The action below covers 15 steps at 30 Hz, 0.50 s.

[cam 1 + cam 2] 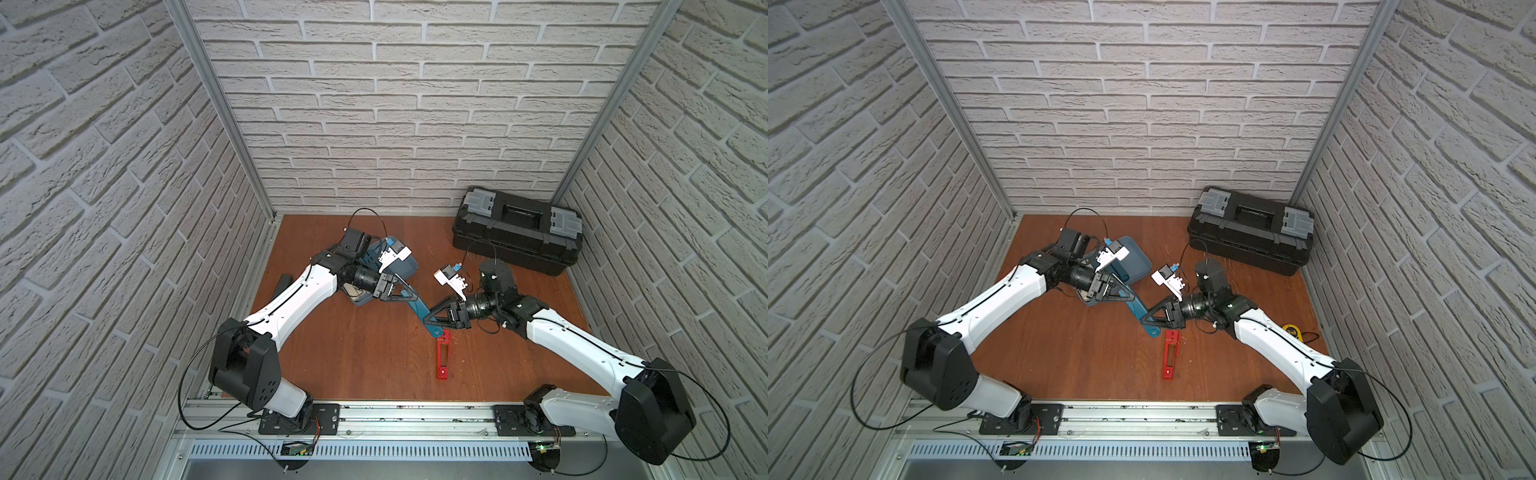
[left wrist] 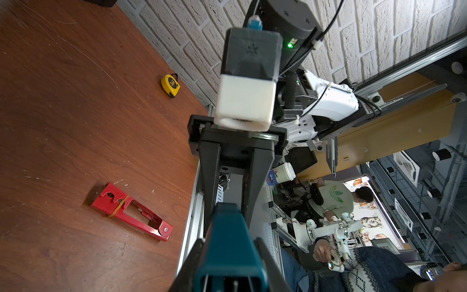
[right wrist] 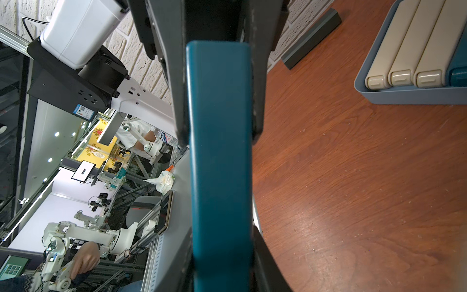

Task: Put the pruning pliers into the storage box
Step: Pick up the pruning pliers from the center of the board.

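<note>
Green trefoil logo on bystander's shirt (image 2: 337,196). Blue QR sticker (image 3: 82,111) on left arm (image 3: 141,101), print too small. Yellow tape measure (image 2: 170,85), right side: label unreadable.

Your two top views look steeply down from high at the front and cover the same whole surface (image 1: 374,353). Your wrist cameras sit close and low, facing each other along the teal pliers (image 2: 228,242), which both views share.
</note>
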Available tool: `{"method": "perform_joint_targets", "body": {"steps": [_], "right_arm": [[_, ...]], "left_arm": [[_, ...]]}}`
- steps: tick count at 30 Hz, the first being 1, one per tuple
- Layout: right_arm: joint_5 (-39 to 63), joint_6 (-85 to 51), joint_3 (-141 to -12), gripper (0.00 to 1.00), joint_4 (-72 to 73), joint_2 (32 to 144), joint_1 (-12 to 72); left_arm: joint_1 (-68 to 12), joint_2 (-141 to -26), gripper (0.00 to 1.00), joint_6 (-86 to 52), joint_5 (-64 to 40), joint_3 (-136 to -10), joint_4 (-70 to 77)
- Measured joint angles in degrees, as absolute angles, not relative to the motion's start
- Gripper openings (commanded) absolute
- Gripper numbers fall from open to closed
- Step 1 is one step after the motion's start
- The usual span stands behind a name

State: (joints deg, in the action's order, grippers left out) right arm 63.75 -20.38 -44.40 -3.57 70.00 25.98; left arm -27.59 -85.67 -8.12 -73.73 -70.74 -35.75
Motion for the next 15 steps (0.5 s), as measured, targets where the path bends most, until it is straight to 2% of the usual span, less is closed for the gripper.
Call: {"method": "perform_joint_targets", "body": {"steps": [1, 6, 8, 15], "right_arm": [[63.8, -20.4, -44.4, 0.03, -3.5, 70.0, 26.0], [62.9, -20.1, -44.5, 0.03, -3.9, 70.0, 26.0], [62.2, -20.1, -44.5, 0.03, -4.9, 70.0, 26.0], [60.6, -19.5, -44.5, 0.03, -6.5, 69.9, 26.0]], "left_arm": [[-27.6, -85.7, 0.21, -8.1, -73.6, -71.0, -36.0], [-27.6, -85.7, 0.54, -7.9, -72.7, -71.4, -36.4], [-27.6, -85.7, 0.62, -8.2, -71.9, -71.9, -36.6], [-26.4, -83.4, 0.7, -8.0, -67.6, -72.3, -36.8]]}}
